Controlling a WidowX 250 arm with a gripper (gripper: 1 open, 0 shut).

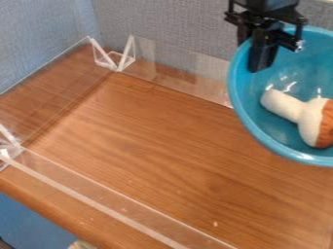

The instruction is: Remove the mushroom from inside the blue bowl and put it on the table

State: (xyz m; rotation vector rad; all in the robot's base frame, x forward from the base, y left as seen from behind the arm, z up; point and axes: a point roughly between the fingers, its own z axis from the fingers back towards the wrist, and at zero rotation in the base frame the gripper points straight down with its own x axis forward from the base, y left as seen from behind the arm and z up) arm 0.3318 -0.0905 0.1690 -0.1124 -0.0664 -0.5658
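Observation:
The blue bowl [255,109] is at the right edge of the table [143,136], tilted so its opening faces the camera, and partly cut off by the frame. The mushroom [302,109] lies inside it, with its cream stem pointing left and its orange-brown cap against the right frame edge. My black gripper [267,51] comes down from the top and is shut on the bowl's upper left rim. Whether the bowl's underside touches the wood cannot be told.
Low clear acrylic walls [78,185] run along the table's edges. There are clear corner brackets at the back left [117,53] and the front left [11,146]. A blue-grey fabric backdrop stands behind. Bare wood spreads to the left of the bowl.

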